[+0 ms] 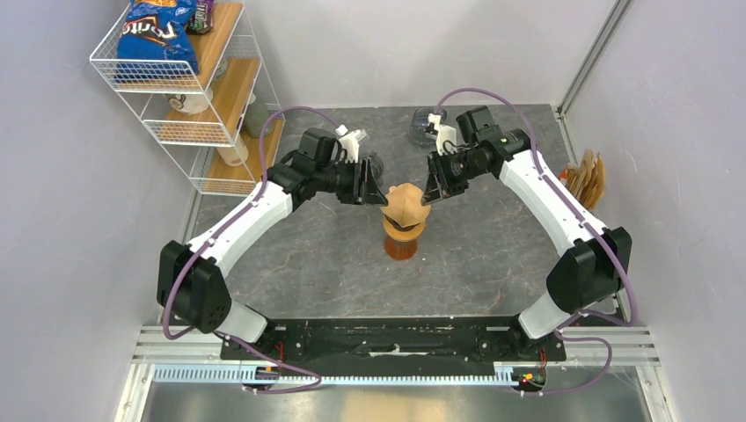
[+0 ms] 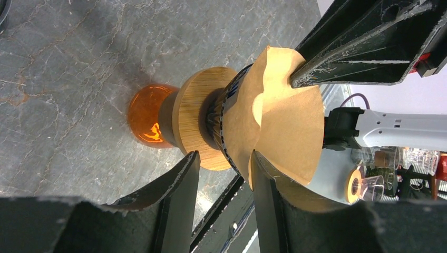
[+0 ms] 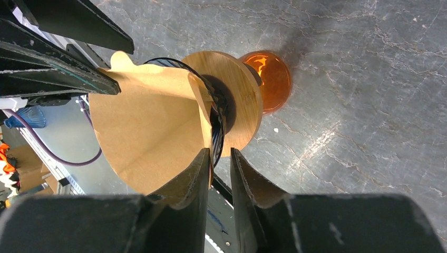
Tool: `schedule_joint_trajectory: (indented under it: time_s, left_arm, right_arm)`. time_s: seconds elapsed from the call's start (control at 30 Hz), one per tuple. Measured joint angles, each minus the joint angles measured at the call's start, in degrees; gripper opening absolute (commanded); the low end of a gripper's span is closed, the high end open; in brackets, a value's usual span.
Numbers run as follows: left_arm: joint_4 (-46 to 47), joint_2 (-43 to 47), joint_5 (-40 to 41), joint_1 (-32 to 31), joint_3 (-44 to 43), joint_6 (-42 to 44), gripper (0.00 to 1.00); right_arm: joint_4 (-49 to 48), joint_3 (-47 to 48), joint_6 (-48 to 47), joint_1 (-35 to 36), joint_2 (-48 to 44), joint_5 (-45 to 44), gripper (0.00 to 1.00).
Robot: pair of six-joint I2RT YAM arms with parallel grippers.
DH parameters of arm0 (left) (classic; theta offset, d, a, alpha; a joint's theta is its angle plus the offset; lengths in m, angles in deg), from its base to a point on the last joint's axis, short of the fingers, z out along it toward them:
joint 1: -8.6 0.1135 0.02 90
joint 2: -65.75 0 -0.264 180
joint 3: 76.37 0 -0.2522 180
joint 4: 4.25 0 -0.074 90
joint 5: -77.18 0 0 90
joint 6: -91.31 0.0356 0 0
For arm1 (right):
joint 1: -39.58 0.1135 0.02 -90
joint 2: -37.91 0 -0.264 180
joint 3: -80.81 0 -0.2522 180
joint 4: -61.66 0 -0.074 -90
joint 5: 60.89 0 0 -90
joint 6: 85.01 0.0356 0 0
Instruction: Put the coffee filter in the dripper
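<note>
**A:** Where is the coffee filter (image 1: pixel 405 200)?

**B:** Point down in the dripper (image 2: pixel 221 113), its wide rim standing above the top. The dripper is upright on an orange glass (image 2: pixel 150 118) in the middle of the desk (image 1: pixel 299 255).

**A:** And the right gripper (image 3: pixel 220 154)?

**B:** At the filter's right rim, jaws narrow, the paper's fold running into the gap. Whether it pinches, I cannot tell.

**A:** The left gripper (image 2: pixel 225 158)?

**B:** Opposite, at the left rim. Its jaws are clearly apart, one finger at the paper's edge, and it clamps nothing.
</note>
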Motion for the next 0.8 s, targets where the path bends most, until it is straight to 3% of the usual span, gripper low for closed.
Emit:
schedule_joint_trajectory:
  time_s: [0.67,0.8]
  left_arm:
    - [0.33,-0.09,-0.22,0.0,1.2,-0.02,0.47]
    - [0.42,-0.31,-0.22,0.0,1.31,0.0,0.53]
  right_arm:
    - [-1.27,-1.51,1.01,-0.02,0.59,0.09,0.26]
    - [-1.49,-2.32,1.03,-0.02,0.57,0.39,0.31]
